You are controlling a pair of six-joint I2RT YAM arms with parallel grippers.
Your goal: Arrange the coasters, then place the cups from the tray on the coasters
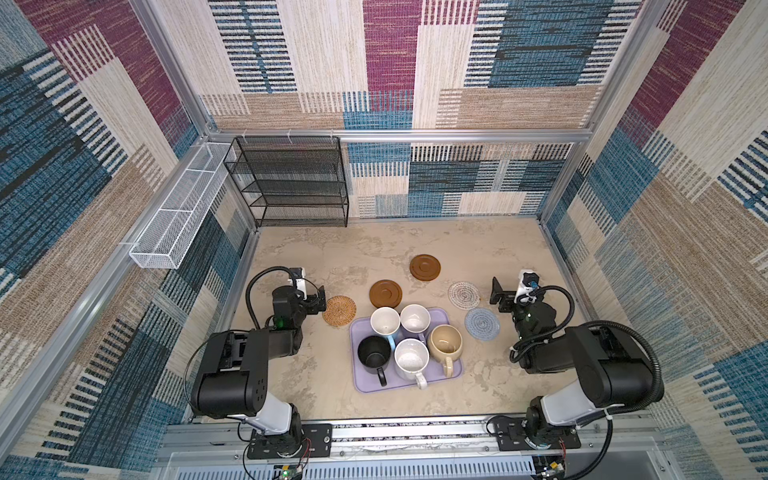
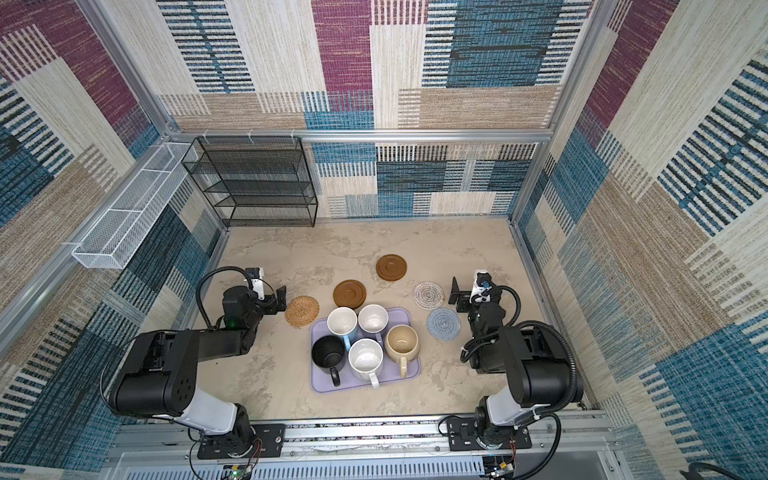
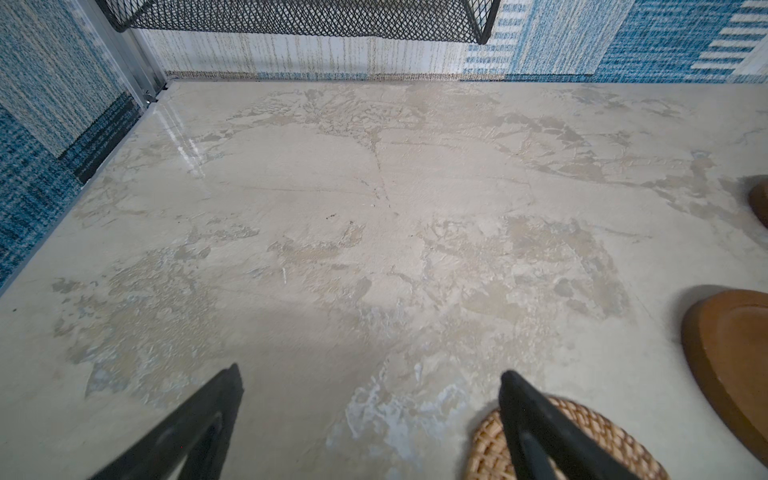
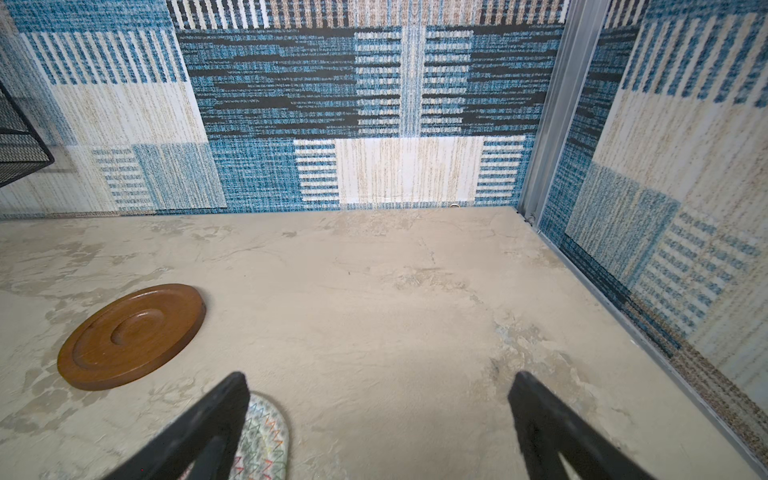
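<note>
The lavender tray (image 1: 362, 383) holds several cups: light blue (image 1: 385, 321), lavender (image 1: 415, 318), black (image 1: 374, 351), speckled white (image 1: 411, 358) and beige (image 1: 445, 341). Around its far side lie the coasters: rattan (image 1: 340, 310), two brown (image 1: 385, 294) (image 1: 425, 267), white crochet (image 1: 464, 294) and grey-blue (image 1: 482, 323). My left gripper (image 1: 318, 300) hangs open just left of the rattan coaster (image 3: 590, 432), one finger over its edge. My right gripper (image 1: 500, 297) is open just right of the white crochet coaster (image 4: 266, 432), with nothing between its fingers.
A black mesh shelf rack (image 1: 291, 183) hangs at the back left against the wall. A white wire basket (image 1: 178, 216) hangs on the left wall. Patterned walls close in the beige table (image 1: 316, 395) on three sides; the arms' mounting rail (image 1: 415, 432) runs along the front.
</note>
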